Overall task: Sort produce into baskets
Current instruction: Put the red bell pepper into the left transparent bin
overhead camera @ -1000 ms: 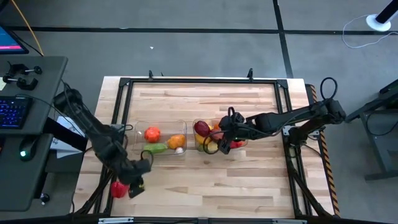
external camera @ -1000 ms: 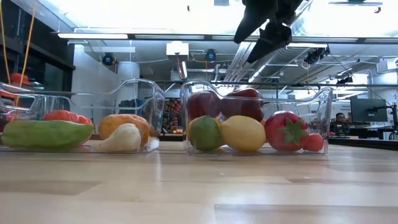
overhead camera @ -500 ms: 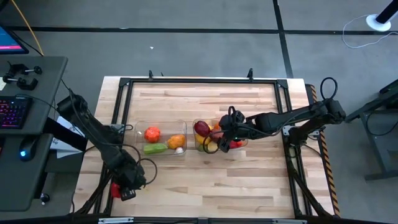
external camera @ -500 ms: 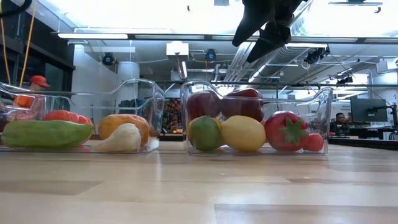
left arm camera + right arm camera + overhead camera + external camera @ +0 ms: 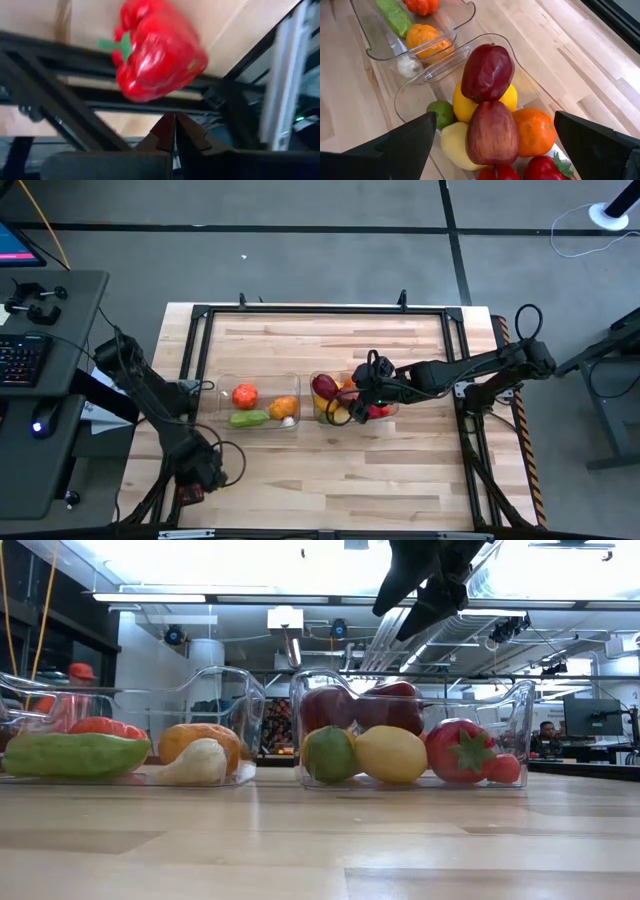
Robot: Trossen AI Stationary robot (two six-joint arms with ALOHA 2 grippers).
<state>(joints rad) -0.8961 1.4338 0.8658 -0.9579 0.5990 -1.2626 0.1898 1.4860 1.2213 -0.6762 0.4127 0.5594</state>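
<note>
While the right gripper [image 5: 362, 402] hovers spread above the fruit tub [image 5: 520, 75], the red bell pepper [image 5: 157, 50] lies just ahead of the left gripper [image 5: 174, 131]. Its fingers are pressed together, pinching nothing, at the table's near-left edge [image 5: 140, 450], so the left arm is far nearer.

Two tubs [image 5: 257, 402] side by side — pepper [image 5: 157, 50] on the table.

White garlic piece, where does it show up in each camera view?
High view: garlic in the left basket, beside the orange piece.
Low view: garlic in front of that piece.
Left wrist view: not in it.
Right wrist view: garlic in the farther basket.
Landmark: the orange piece.
</note>
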